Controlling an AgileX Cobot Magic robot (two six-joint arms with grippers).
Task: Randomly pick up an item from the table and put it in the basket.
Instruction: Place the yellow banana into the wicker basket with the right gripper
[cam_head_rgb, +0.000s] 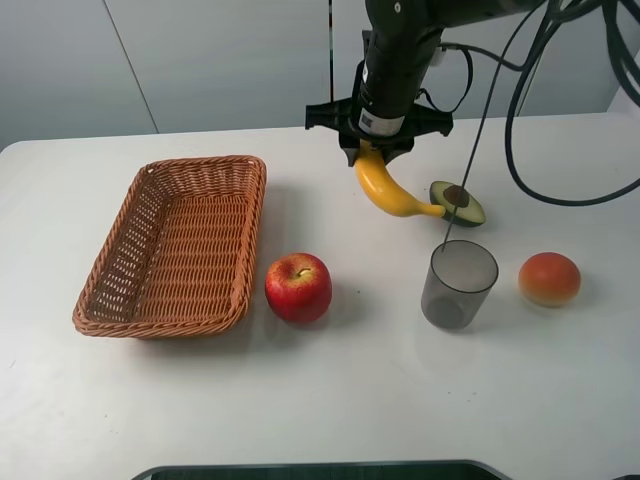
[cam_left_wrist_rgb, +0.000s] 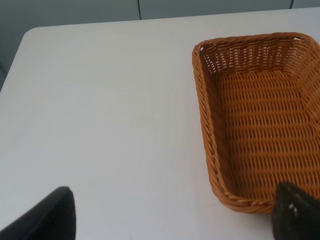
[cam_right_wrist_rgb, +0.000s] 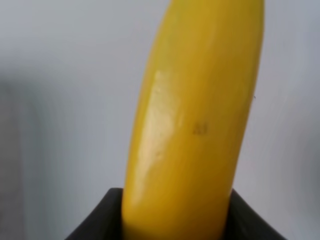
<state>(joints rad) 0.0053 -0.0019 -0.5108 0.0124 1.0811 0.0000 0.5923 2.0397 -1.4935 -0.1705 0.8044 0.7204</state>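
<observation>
My right gripper (cam_head_rgb: 374, 152) is shut on the upper end of the yellow banana (cam_head_rgb: 385, 190), which hangs down and curves right, its tip close to the halved avocado (cam_head_rgb: 458, 202). The banana fills the right wrist view (cam_right_wrist_rgb: 195, 125), held between the dark fingers (cam_right_wrist_rgb: 100, 220). The orange-brown wicker basket (cam_head_rgb: 110, 290) lies empty at the left of the white table (cam_head_rgb: 330, 400), well left of the banana. In the left wrist view the basket (cam_left_wrist_rgb: 210, 145) shows past my left gripper (cam_left_wrist_rgb: 172, 217), which is open and empty; only its two dark fingertips (cam_left_wrist_rgb: 50, 215) show.
A red apple (cam_head_rgb: 298, 287) sits just right of the basket. A grey translucent cup (cam_head_rgb: 458, 284) stands right of the apple, below the avocado. An orange-red round fruit (cam_head_rgb: 549, 279) lies at the right. Black cables (cam_head_rgb: 560, 120) hang at the upper right.
</observation>
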